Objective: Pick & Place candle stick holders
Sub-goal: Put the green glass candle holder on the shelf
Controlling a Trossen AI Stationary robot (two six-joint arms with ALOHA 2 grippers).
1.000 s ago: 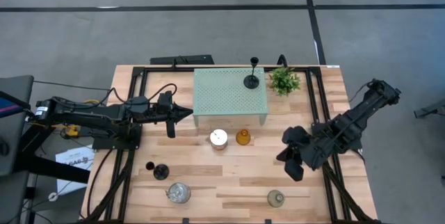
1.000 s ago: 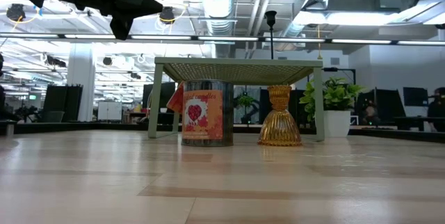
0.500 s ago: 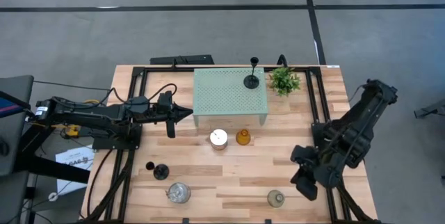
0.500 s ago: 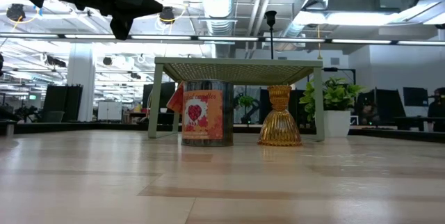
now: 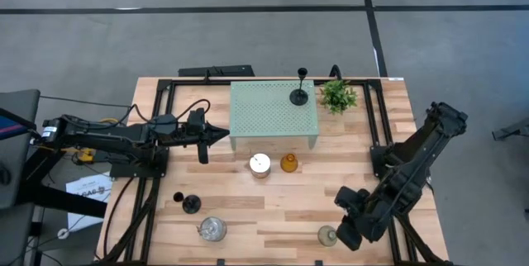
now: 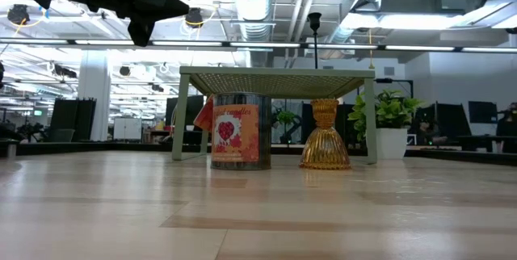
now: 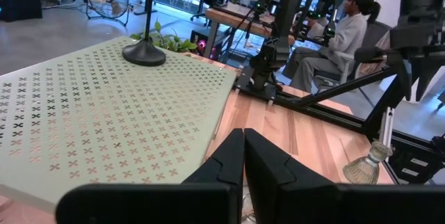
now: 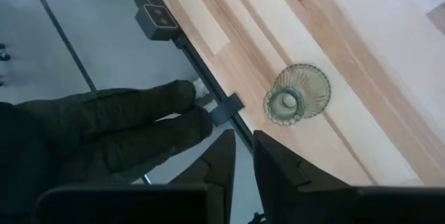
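Observation:
A clear glass holder (image 5: 327,235) (image 8: 297,95) stands near the table's near edge. My right gripper (image 5: 347,233) (image 8: 243,156) hovers just right of it, fingers a narrow gap apart, touching nothing. My left gripper (image 5: 223,136) (image 7: 243,147) is shut and empty, raised at the pale green stand's (image 5: 274,113) left side. One slim black holder (image 5: 299,94) stands on the stand. A candle in a tin and the amber glass holder (image 5: 288,163) stand in front of the stand. Another black holder (image 5: 186,202) and a silvery cup (image 5: 212,230) sit at the near left.
A small green potted plant (image 5: 337,95) stands right of the stand. The right wrist view shows the table's near edge (image 8: 208,64) and a person's dark-clad limbs (image 8: 104,126) beside it. Bare wood lies between the two groups of holders.
My right gripper has swung from the table's right middle toward the near edge, then left toward the clear glass holder. The left arm and all holders have stayed still.

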